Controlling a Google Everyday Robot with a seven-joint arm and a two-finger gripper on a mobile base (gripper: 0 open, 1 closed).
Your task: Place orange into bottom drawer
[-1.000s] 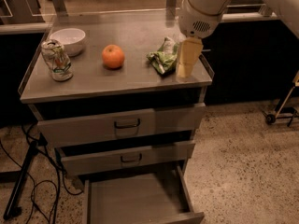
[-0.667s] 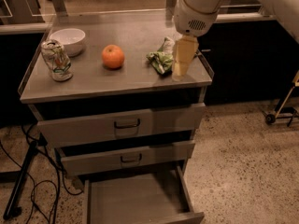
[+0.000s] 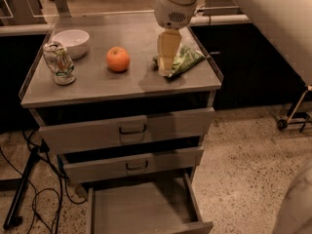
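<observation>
The orange [image 3: 118, 59] sits on the grey cabinet top [image 3: 97, 84], left of centre. The bottom drawer [image 3: 141, 208] is pulled out and its flat grey floor is bare. My gripper [image 3: 166, 57] hangs from the white arm above the right part of the top, right of the orange and apart from it, just in front of a green bag [image 3: 183, 60]. It holds nothing that shows.
A white bowl [image 3: 72, 42] and a crushed can [image 3: 58, 63] stand at the left of the top. The two upper drawers [image 3: 126, 130] with dark handles are slightly ajar. Cables and a stand leg [image 3: 22, 199] lie on the floor at the left.
My arm and gripper have moved left across the cabinet top, closer to the orange and now partly in front of the green bag.
</observation>
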